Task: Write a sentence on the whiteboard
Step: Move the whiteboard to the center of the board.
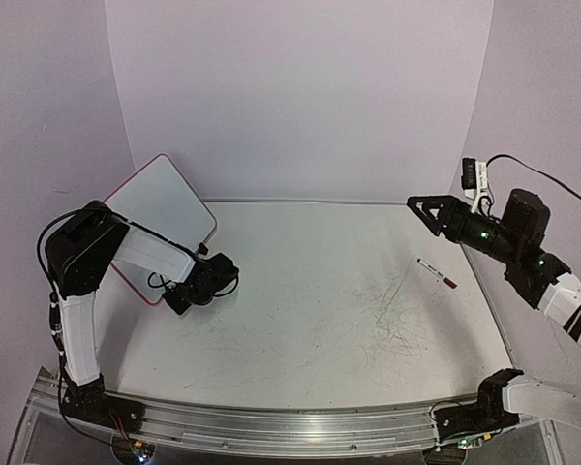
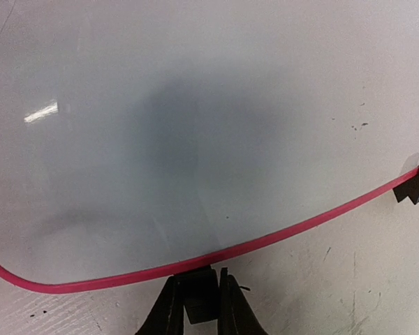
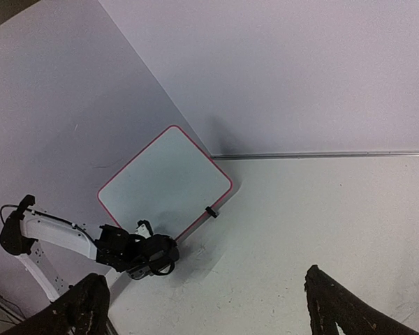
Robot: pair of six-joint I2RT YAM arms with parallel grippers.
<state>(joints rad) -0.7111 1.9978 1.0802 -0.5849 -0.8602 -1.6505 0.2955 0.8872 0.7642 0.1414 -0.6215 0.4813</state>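
Table (image 1: 320, 320): scuffed, with broad open room right of the whiteboard (image 1: 165, 208). Whiteboard at the left rear, blank, far edge seemingly tipped up against the wall. At its near rim: left gripper (image 2: 200, 286), fingers pinched on a black clip (image 2: 199, 299). Well right of the whiteboard: right gripper (image 1: 424, 215), fingers spread wide, empty. Farther right again, flat on the table: marker (image 1: 436, 273), long axis slanting away from the whiteboard toward the near right, far nearer the right arm. Likely needs grasping before any writing.
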